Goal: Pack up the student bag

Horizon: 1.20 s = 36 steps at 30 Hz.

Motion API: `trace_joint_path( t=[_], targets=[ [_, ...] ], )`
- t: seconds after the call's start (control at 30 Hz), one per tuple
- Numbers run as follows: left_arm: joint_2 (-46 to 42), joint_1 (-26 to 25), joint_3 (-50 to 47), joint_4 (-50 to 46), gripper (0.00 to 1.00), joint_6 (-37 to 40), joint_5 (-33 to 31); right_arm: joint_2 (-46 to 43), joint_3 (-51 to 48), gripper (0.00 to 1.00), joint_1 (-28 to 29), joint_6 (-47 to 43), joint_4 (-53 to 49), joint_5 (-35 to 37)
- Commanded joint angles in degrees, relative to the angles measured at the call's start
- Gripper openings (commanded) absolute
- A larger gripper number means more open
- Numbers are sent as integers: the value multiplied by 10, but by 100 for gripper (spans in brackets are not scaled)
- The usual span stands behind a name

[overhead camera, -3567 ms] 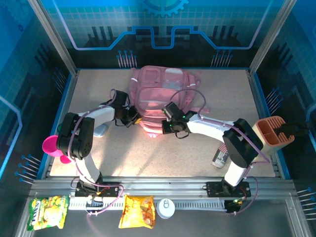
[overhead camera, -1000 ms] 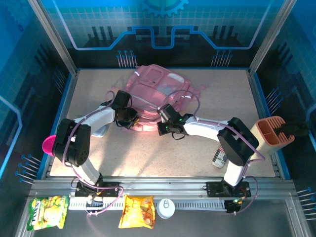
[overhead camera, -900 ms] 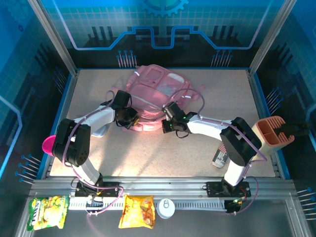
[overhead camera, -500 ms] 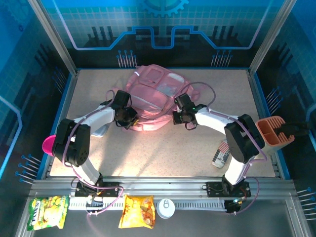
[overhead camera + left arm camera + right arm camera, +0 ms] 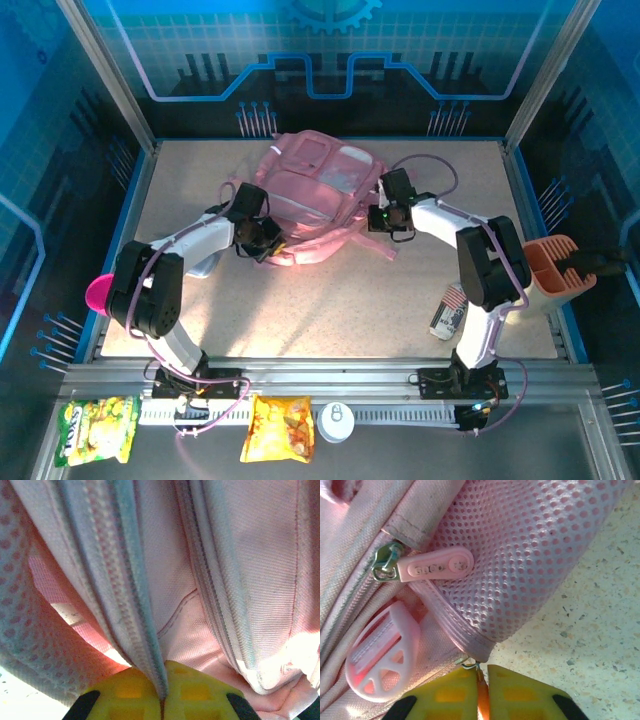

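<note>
Left edge of the worktop point(image 5: 330, 310): one pink round object point(image 5: 100, 292), can't tell what it is. On the near ledge by the arm bases there are two snack bags, a green-yellow snack bag point(image 5: 97, 430) and an orange snack bag point(image 5: 278, 428), plus one white round can point(image 5: 336, 422).

Two arms. The left arm rises from its base, folds at the elbow near the left edge, and its forearm runs right and away. The left hand point(image 5: 268, 242) is at the student bag's near-left edge. In the left wrist view the yellow pads point(image 5: 132, 695) are pressed together on a zip seam of the bag.

One student bag point(image 5: 310, 185), lying flat on the far-centre worktop, tilted a bit.

The right arm has its elbow near the right edge and its forearm reaches left and away. The right hand point(image 5: 380, 220) is at the bag's right side. In the right wrist view its pads point(image 5: 512, 695) are almost together, with a thin orange-pink tab point(image 5: 480, 692) in the slit between them. Can't tell if it's actually clamped. Just above that are a mesh side pocket point(image 5: 535, 555), one pink rubber zip pull point(image 5: 437, 567) and one pink wheel-shaped charm point(image 5: 382, 657).

Right side: one striped can point(image 5: 450, 312) on the worktop by the right arm, and one salmon compartment caddy point(image 5: 555, 265) at the right edge.
</note>
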Motion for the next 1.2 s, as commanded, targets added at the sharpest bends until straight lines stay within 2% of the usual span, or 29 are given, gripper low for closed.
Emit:
trace_joint_path(
  t=[0.0,0.1,0.2,0.33,0.53,0.6,0.7,0.93,1.17],
  targets=[
    [-24,-9,14,-30,7,16,9,-60,-40,28,-22,27,39,-27],
    [-25,-32,28,-43,8,18,4,-121,-101,42,-23,72,85,-81],
    [-25,-60,37,-52,8,18,-5,-166,-147,47,-19,131,124,-118],
    [-21,-99,42,-67,11,13,-17,-182,-178,48,-4,197,171,-148],
    [-47,-105,52,-92,28,19,-70,-146,-155,48,18,218,179,-151],
    [-64,-101,61,-90,41,24,-81,-133,-145,48,21,220,178,-153],
    [-79,-91,63,-65,50,15,-75,-118,-138,48,25,222,181,-156],
    [-44,-78,66,10,55,-51,-36,-100,-145,48,28,233,193,-160],
    [11,-78,84,72,56,-108,-29,-91,-170,47,28,238,202,-164]
  ],
)
